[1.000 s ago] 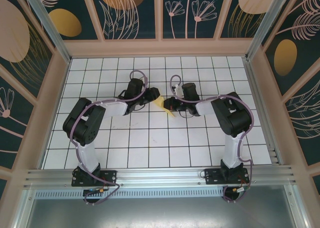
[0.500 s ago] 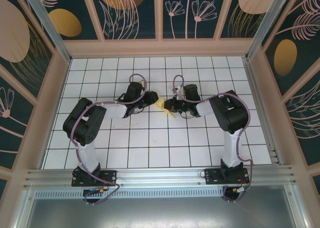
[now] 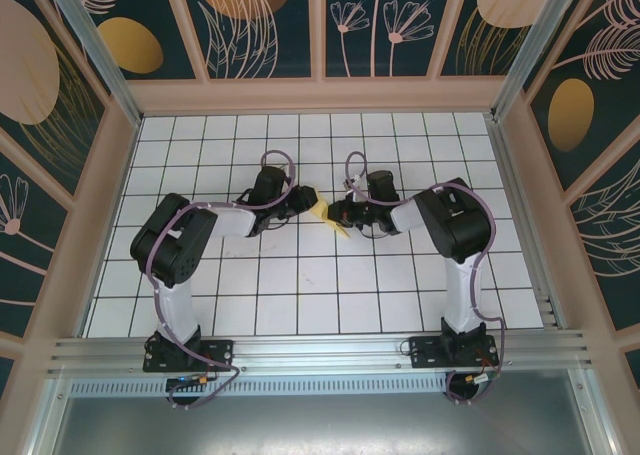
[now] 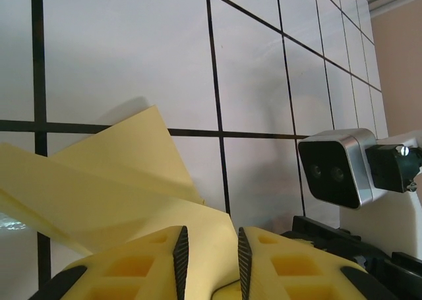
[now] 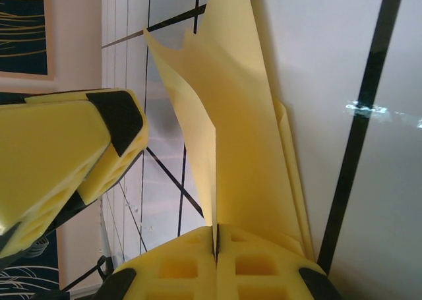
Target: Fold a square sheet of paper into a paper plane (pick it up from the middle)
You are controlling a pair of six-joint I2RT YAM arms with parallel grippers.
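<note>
Right wrist view: the thin pale yellow folded paper sheet (image 5: pixel 244 115) is pinched in the fully closed right gripper (image 5: pixel 215 233), over the middle of the white gridded table (image 5: pixel 310 62). The left gripper (image 4: pixel 208 240) is held narrowly parted at the sheet's opposite edge.

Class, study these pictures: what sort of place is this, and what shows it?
Probably a robot test cell: a left arm and right arm bolted to a metal rail, a white gridded table, patterned wall panels around it.
</note>
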